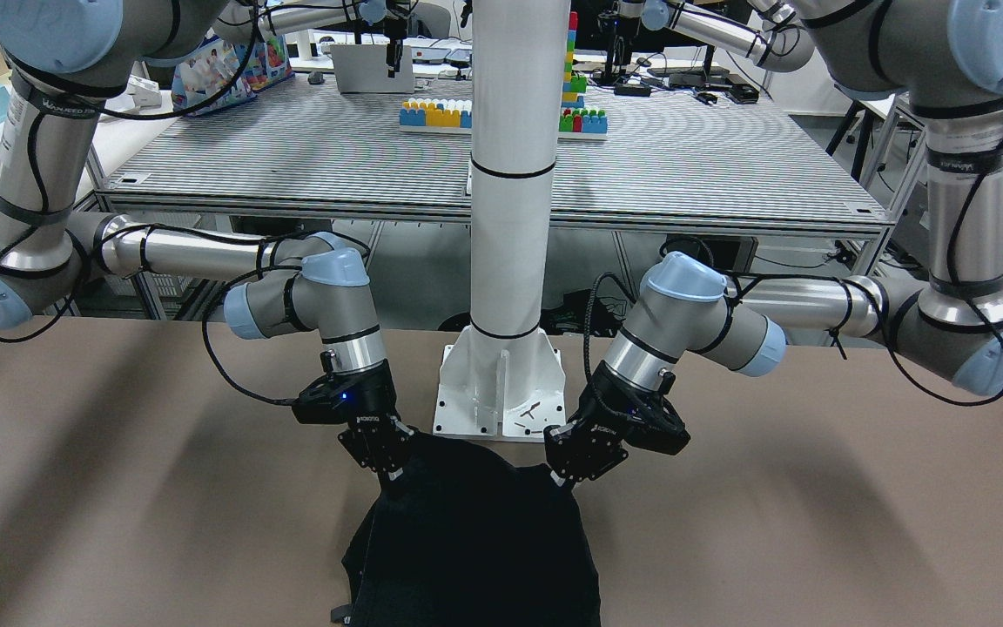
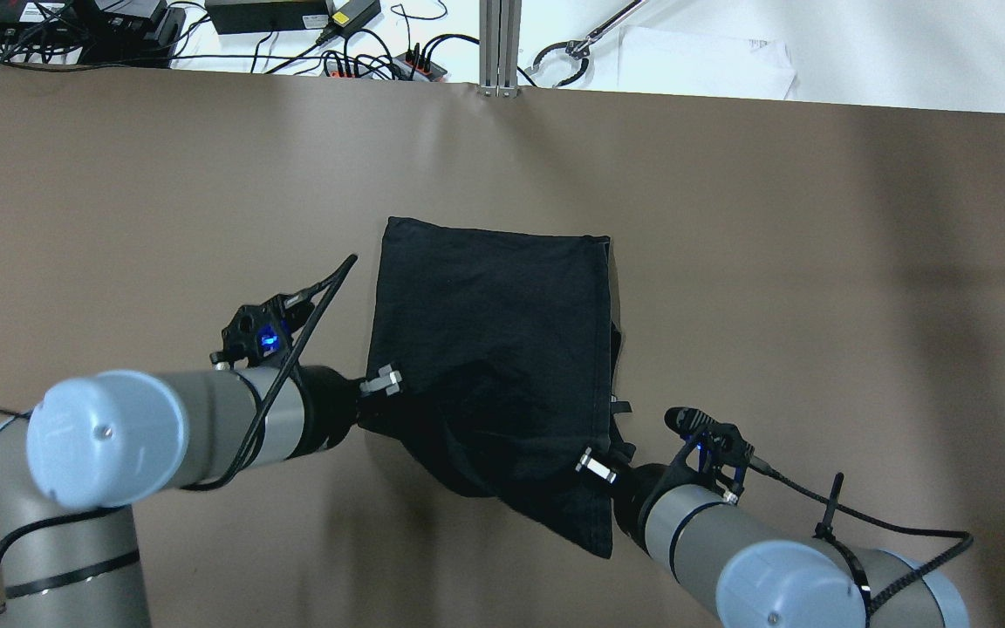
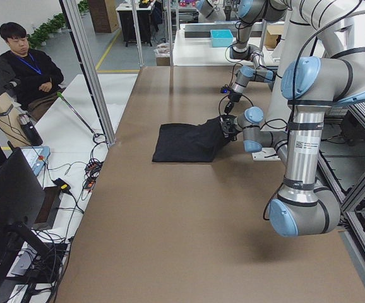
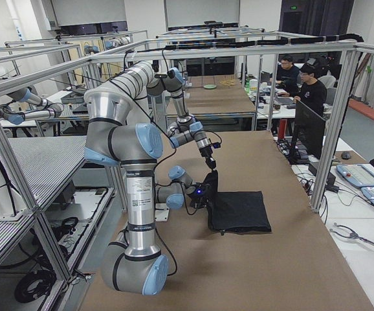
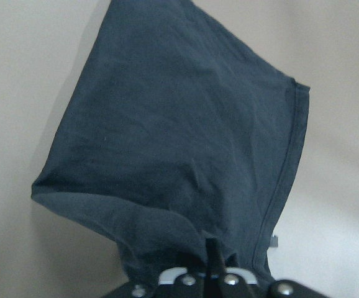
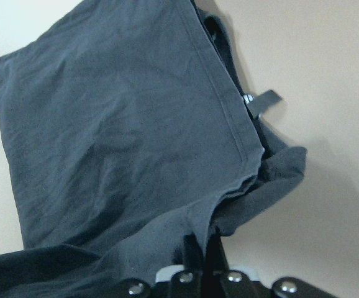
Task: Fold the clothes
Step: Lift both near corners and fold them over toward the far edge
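While left gripper [image 2: 380, 382] and right gripper [image 2: 597, 467] pinch the cloth [image 2: 485, 305], it drapes onto the brown lab table [image 2: 119, 174].

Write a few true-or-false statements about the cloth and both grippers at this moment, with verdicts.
1. The left gripper and the right gripper are each shut on the cloth. True.
2. The cloth lies wholly flat on the table. False: the edge nearest the robot is held up off the table, and only the far part lies flat.
3. The cloth is white. False: it is black.
4. The pillar stands on the robot's side of the cloth, between the two arms. True.
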`<state>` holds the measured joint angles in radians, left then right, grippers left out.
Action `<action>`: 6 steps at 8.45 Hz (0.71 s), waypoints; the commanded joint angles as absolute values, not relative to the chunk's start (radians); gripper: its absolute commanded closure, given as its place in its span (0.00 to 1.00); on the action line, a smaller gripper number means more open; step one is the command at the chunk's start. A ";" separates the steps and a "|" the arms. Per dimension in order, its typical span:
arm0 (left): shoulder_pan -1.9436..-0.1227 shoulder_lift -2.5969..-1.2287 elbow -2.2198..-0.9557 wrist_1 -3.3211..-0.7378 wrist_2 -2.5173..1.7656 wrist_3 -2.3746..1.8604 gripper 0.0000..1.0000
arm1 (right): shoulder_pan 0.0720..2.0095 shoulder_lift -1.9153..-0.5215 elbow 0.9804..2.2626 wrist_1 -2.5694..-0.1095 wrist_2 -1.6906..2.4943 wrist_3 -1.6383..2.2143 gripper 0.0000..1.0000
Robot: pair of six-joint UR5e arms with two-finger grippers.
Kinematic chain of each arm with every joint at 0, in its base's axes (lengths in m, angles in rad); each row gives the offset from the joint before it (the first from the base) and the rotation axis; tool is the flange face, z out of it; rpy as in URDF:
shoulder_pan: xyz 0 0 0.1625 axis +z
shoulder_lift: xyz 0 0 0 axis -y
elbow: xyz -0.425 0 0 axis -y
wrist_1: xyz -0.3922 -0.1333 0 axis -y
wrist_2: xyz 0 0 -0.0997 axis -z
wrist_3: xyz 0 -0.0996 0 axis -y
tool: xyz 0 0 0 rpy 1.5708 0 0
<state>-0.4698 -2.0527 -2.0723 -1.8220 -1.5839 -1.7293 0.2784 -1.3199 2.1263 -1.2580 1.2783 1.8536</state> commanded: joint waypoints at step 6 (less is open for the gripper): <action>-0.686 -2.425 -1.489 -1.761 -1.618 -1.481 1.00 | 0.554 -1.008 1.681 -1.247 1.348 1.703 1.00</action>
<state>-0.6591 -2.3397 -1.6706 -1.7226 -1.6175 -1.5211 0.5116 -1.1141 1.8356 -1.2540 1.3399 1.7162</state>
